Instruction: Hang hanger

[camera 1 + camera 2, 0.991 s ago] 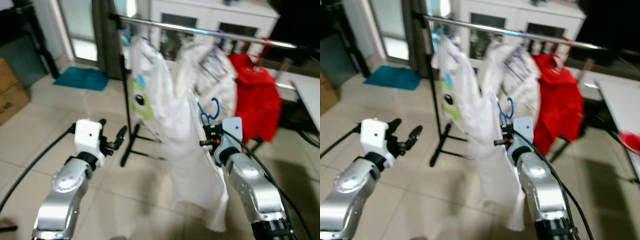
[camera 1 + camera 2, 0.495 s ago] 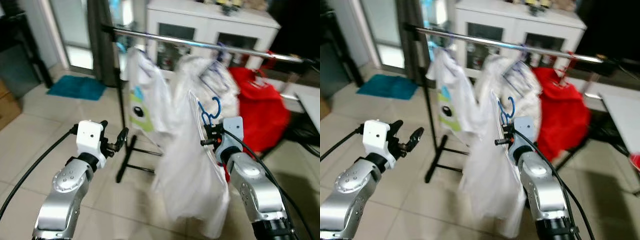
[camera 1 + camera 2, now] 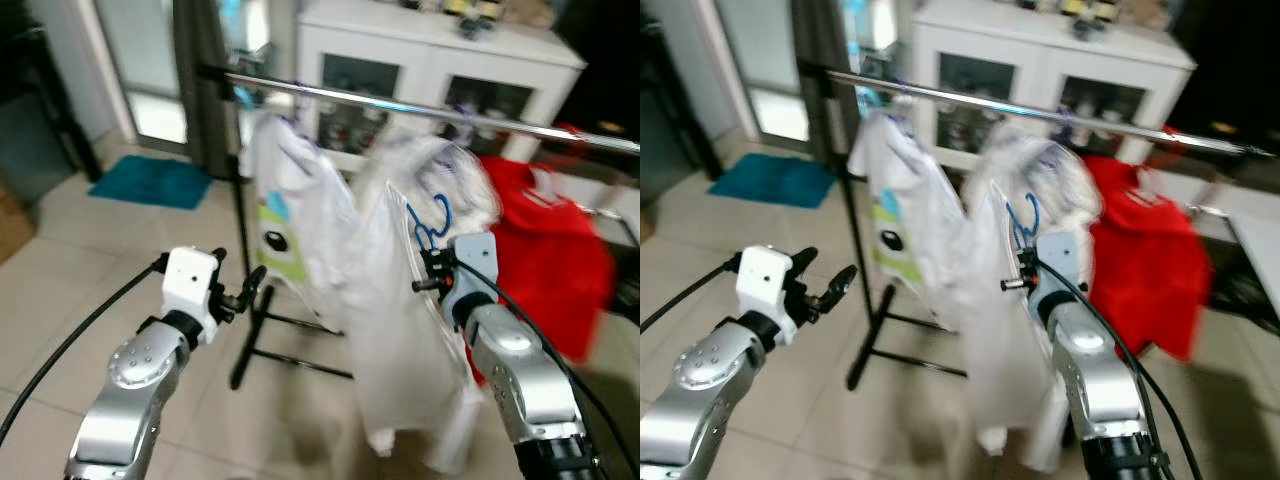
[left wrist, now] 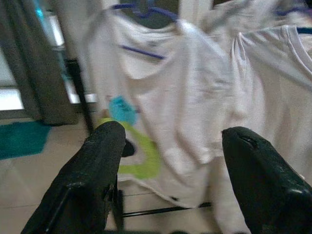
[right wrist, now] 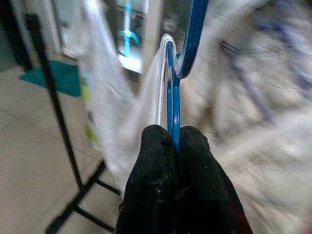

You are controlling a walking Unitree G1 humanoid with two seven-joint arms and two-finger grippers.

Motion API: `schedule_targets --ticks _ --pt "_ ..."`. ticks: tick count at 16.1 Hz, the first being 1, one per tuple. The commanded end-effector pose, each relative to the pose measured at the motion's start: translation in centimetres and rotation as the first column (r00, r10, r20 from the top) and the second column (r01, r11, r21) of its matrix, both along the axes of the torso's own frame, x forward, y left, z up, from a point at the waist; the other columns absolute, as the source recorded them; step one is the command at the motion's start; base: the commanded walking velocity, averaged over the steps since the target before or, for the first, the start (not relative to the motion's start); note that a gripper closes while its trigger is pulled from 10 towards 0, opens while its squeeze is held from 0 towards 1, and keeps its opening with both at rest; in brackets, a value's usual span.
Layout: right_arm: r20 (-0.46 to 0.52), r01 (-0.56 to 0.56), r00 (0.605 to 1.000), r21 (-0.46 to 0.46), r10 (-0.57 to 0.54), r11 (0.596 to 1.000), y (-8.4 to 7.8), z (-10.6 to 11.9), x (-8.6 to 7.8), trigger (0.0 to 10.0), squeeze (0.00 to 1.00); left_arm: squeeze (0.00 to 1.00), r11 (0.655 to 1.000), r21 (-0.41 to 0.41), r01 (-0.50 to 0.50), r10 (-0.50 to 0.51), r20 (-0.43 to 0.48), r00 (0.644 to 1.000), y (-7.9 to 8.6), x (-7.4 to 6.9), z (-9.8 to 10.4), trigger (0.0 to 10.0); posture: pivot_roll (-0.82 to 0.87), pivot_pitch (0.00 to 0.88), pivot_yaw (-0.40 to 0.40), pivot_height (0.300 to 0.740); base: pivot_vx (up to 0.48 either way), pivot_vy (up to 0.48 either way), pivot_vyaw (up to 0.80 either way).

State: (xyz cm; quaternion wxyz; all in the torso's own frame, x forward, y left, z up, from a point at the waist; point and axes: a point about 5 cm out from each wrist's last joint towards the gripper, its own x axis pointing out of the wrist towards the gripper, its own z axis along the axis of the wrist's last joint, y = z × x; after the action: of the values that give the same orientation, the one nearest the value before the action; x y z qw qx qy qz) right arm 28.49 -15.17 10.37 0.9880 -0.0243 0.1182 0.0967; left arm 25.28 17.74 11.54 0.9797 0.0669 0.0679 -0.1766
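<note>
Your right claw (image 3: 424, 284) grips the blue hanger (image 5: 173, 105) carrying a white shirt (image 3: 400, 340) below the rail (image 3: 420, 108); your left claw (image 4: 170, 161) hangs released.

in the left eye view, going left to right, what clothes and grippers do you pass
left gripper → white shirt with green and blue print on the rail → white shirt on the blue hanger held by the right gripper → red garment
</note>
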Motion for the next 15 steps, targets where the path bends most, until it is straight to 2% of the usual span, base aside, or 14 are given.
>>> schedule_targets --ticks 1,2,3,4,6,7,8,12,13,15 --pt "0.051 -0.041 0.998 -0.004 0.041 0.999 0.8 1.1 0.2 10.0 0.00 0.00 1.000 0.007 -0.002 0.002 0.001 1.000 0.2 0.0 0.1 10.0 -0.04 0.000 -0.068 0.740 0.412 0.000 0.00" --pt "0.046 -0.091 0.995 -0.003 0.091 0.996 1.2 1.1 0.0 10.0 0.00 0.00 1.000 0.011 0.007 -0.007 -0.002 1.000 0.1 -0.1 0.1 10.0 -0.04 0.000 -0.068 0.740 0.405 0.000 0.00" --pt "0.034 -0.193 0.981 0.006 0.193 0.981 2.1 1.2 -0.5 10.0 0.00 0.00 1.000 0.013 0.024 -0.024 -0.007 1.000 0.0 -0.2 0.0 10.0 -0.04 0.000 -0.068 0.740 0.405 0.000 0.00" --pt "0.019 -0.317 0.948 0.065 0.316 0.946 3.0 1.3 -1.3 10.0 0.00 0.00 0.999 0.012 0.049 -0.049 -0.012 0.999 -0.1 -0.4 0.0 10.0 -0.04 0.000 -0.070 0.740 0.401 0.000 0.00" --pt "0.018 -0.371 0.928 0.089 0.371 0.924 3.4 1.5 -1.8 10.0 0.00 0.00 0.998 0.010 0.066 -0.066 -0.014 0.998 -0.2 -0.5 0.0 10.0 -0.04 0.000 -0.070 0.740 0.405 0.000 0.00" --pt "0.013 -0.436 0.899 0.107 0.437 0.894 3.2 1.8 -2.4 10.0 0.00 0.00 0.993 0.001 0.115 -0.115 -0.015 0.993 -0.4 -0.8 0.2 10.0 -0.04 0.000 -0.073 0.740 0.390 0.000 0.00" --pt "0.007 -0.456 0.889 0.107 0.458 0.884 2.6 2.0 -2.6 10.0 0.00 0.00 0.989 -0.004 0.148 -0.148 -0.021 0.989 -0.5 -1.0 0.2 10.0 -0.04 0.000 -0.073 0.740 0.356 0.000 0.00" --pt "-0.005 -0.386 0.922 0.047 0.386 0.921 1.5 2.0 -1.9 10.0 0.00 0.00 0.987 0.000 0.160 -0.160 -0.021 0.987 -0.4 -1.1 0.3 10.0 -0.04 0.000 -0.071 0.740 0.307 0.000 0.00" --pt "0.010 -0.286 0.958 0.016 0.286 0.958 1.1 2.2 -1.1 10.0 0.00 0.00 0.985 0.003 0.172 -0.172 -0.008 0.985 -0.5 -1.0 0.7 10.0 -0.04 0.000 -0.072 0.740 0.000 0.000 0.00" --pt "0.054 -0.132 0.990 0.033 0.130 0.991 0.9 2.7 -0.2 10.0 0.00 0.00 0.976 0.010 0.216 -0.216 0.022 0.976 -0.7 -1.0 1.5 10.0 -0.04 0.000 -0.074 0.740 0.000 0.000 0.00"
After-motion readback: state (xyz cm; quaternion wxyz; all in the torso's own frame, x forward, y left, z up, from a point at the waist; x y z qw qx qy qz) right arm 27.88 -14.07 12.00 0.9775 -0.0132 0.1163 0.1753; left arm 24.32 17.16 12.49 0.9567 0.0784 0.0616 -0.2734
